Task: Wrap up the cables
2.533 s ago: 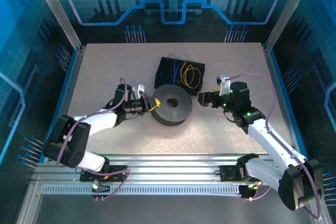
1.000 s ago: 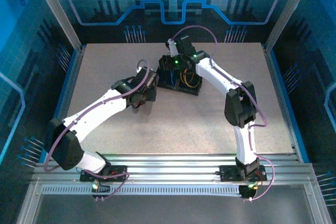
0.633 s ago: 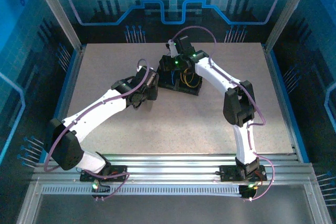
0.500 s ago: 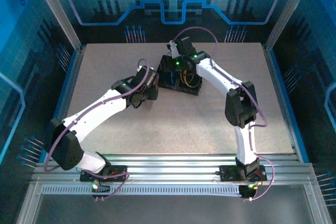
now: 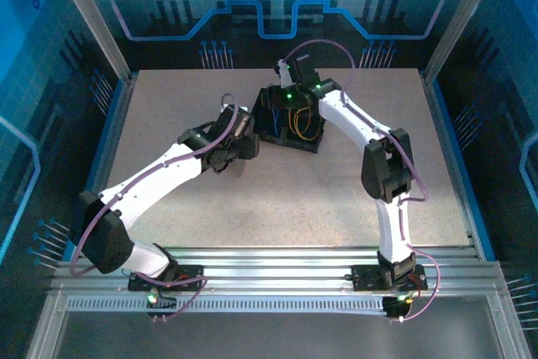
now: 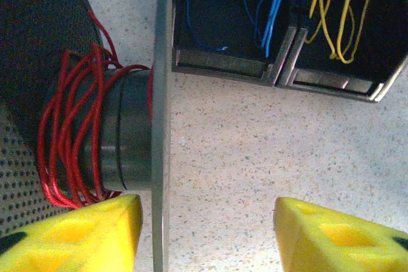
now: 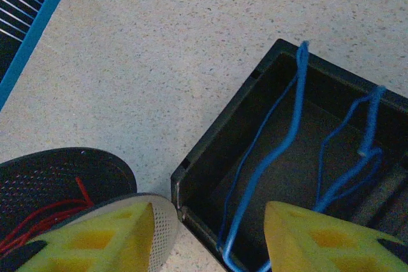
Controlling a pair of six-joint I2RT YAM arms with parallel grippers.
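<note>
While my left claw [image 6: 207,221] stood spread at the spool [image 6: 127,132] with the red cable [image 6: 64,138] wound on it, my right claw [image 7: 209,220] hung spread above the blue cable [image 7: 280,151] in its box [image 7: 220,125].

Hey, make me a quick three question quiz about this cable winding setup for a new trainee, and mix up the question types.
1. Multiple choice: what colour of wire is wound on the grey plastic spool? A blue, B red, C yellow.
2. True or false: the thin yellow wire shares a compartment of the black plastic tray with the thin blue wire.
3. Fill in: the right claw hangs open over the compartment holding the ____ wire.
Key: 1 B, the thin red wire. 2 False, they lie in separate compartments. 3 Blue.
</note>
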